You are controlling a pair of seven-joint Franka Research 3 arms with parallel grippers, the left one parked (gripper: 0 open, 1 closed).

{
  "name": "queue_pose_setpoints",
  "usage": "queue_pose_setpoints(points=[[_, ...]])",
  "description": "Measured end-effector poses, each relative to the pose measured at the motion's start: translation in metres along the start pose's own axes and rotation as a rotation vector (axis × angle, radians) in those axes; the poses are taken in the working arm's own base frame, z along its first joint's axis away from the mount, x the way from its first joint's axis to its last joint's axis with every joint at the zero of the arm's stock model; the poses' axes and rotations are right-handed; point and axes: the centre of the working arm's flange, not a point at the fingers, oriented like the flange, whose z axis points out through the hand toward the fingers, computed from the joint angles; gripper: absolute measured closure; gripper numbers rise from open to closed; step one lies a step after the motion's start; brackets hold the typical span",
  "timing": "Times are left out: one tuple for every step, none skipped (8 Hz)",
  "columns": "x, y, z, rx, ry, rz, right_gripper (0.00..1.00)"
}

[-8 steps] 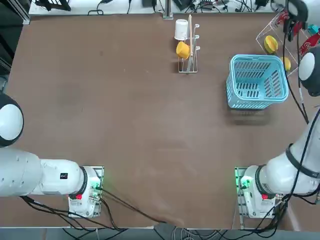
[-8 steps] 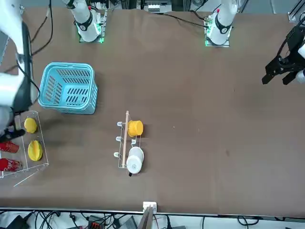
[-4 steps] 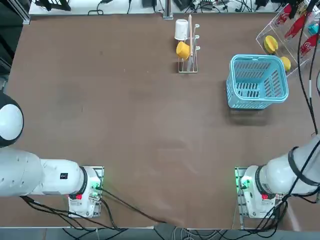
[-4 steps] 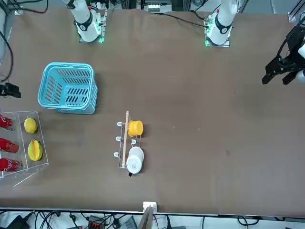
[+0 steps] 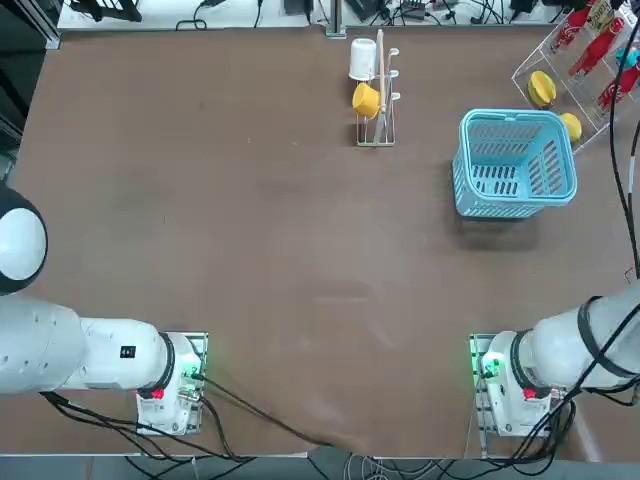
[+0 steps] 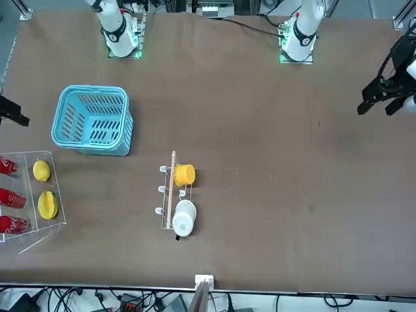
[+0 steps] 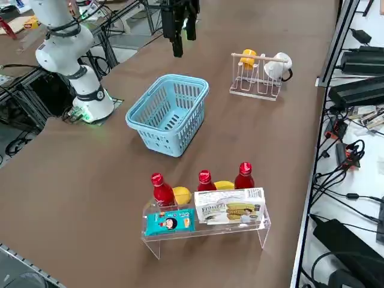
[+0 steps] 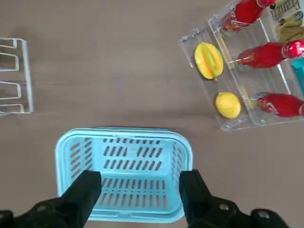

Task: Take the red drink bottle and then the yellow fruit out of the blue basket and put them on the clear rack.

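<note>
Right wrist view shows the right gripper (image 8: 140, 190) with its two fingers spread wide apart and gripping nothing, poised high above the one blue basket (image 8: 124, 173), whose slotted floor lies bare between the fingers. Beyond the basket from the gripper stands the one clear rack (image 8: 247, 71), well apart from the fingers and near the basket's far rim. On it I count three red bottles; the red drink bottle (image 8: 280, 103) cannot be told from its two twins. Two yellow fruits share the rack: the yellow fruit (image 8: 228, 104), small and round, sits on the rack's end nearest the basket, and a larger pointed fruit (image 8: 208, 60) lies just beyond it. A peg stand (image 7: 258, 75) with one yellow cup (image 7: 248, 57) and one white cup (image 7: 279, 66) stands off to the gripper's other side.
</note>
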Motion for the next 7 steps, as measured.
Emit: queue_pose_setpoints(points=[[-0.014,-0.003,-0.005,0.014,0.014,0.009,0.0],[-0.046,-0.025,-0.012,0.03,0.028,-0.01,0.0],[-0.057,-0.031,-0.013,0.032,0.035,-0.018,0.0],[-0.067,-0.043,-0.008,0.031,0.039,-0.037,0.0],[-0.075,-0.056,-0.004,0.028,0.043,-0.058,0.0],[-0.08,-0.064,-0.001,0.02,0.042,-0.073,0.0],[-0.081,-0.067,-0.001,0.008,0.039,-0.08,0.0]])
